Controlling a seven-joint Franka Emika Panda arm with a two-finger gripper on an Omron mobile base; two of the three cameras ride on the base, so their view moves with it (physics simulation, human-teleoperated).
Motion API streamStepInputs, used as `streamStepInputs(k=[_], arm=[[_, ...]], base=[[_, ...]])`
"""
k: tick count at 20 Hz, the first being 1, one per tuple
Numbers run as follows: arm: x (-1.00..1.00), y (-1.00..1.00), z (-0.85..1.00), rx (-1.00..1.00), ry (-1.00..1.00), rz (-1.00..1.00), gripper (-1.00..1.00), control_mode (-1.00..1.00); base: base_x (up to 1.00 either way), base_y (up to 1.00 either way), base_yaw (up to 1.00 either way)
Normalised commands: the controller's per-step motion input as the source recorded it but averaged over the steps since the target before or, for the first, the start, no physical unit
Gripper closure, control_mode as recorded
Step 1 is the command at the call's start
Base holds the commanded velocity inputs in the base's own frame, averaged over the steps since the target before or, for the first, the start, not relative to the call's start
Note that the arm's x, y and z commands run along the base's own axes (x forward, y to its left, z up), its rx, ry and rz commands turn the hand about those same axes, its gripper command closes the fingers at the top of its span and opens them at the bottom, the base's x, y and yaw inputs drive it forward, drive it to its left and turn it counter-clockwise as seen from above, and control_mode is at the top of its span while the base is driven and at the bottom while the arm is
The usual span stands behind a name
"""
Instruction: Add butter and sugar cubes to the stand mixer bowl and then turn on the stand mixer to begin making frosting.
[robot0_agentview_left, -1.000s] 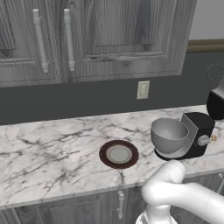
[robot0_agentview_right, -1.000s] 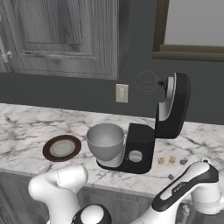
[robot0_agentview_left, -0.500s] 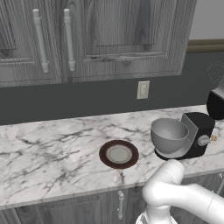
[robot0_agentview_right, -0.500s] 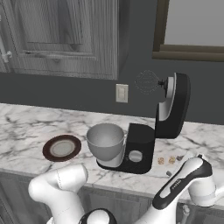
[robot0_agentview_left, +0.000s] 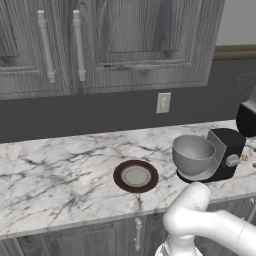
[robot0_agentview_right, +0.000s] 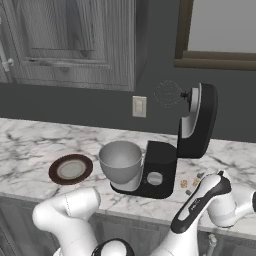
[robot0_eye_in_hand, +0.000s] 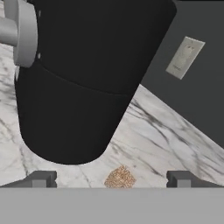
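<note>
Closing in on the sugar cubes, with the stand mixer as landmark for everything here.

Sugar: tiny pale tan bits on the marble counter, just beside the mixer's black base on the side away from the stand mixer bowl. From the right base view they lie scattered between the base and the arm's forearm. In the hand view one grainy tan lump sits right at the foot of the black column.

Handling, as a judgement: light, rigid, crumbly at the corners, likely to skitter on smooth marble if nudged. Too small for anything but a pinch across opposite flat faces, fingers low to the counter. One cube per grab seems likely. Little room on the mixer side, so one finger may brush the base.

Gripper: jaws stand wide apart, the two dark tips at either side of the lump, nothing between them but counter and sugar. Holding nothing, touching nothing as far as shows.

Bowl: grey metal, seated at the mixer's front, head tilted up and back with the wire whisk raised clear above it. Looks empty from the left base view.

Brown plate sits on the counter beyond the bowl, well apart from the mixer. Butter: cannot make it out.
</note>
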Motion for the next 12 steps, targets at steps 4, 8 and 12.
streamStepInputs(k=[4, 8, 12], arm=[[0.24, -0.04, -0.02, 0.00, 0.00, 0.00, -1.00, -1.00], [0.18, -0.13, -0.07, 0.00, 0.00, 0.01, -1.00, -1.00], [0.13, -0.17, -0.18, 0.00, 0.00, 0.01, -1.00, -1.00]], base=[[0.00, 0.00, 0.00], [0.00, 0.00, 0.00], [0.00, 0.00, 0.00]])
